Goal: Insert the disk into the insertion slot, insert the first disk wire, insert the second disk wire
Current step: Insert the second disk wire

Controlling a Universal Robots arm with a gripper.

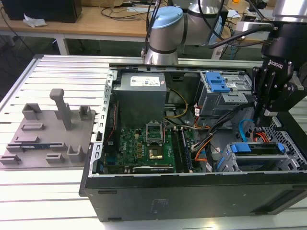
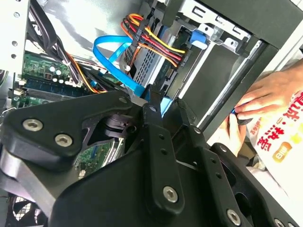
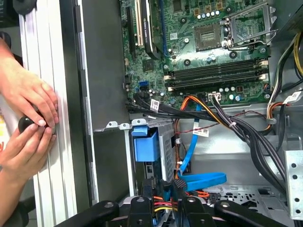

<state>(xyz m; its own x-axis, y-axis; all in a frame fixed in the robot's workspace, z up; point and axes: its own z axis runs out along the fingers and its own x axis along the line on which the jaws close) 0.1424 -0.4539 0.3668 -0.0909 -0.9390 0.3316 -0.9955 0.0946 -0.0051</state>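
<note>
Hovering over the open computer case (image 1: pixel 192 191), my gripper (image 1: pixel 265 115) hangs at the exterior view's right, just above the insertion slot (image 1: pixel 283 160), a grey perforated cage. The disk (image 1: pixel 254 149) sits inside that cage, its blue carrier edge showing. In the second wrist view my fingers (image 2: pixel 154 137) stand narrow, still part open around what looks like the dark plug of a blue flat cable (image 2: pixel 113 59). A bundle of red, yellow and black wires (image 2: pixel 151 40) runs to the cage. A person's hands (image 3: pixel 28 123) rest on the table rail (image 3: pixel 45 71) beside the case.
</note>
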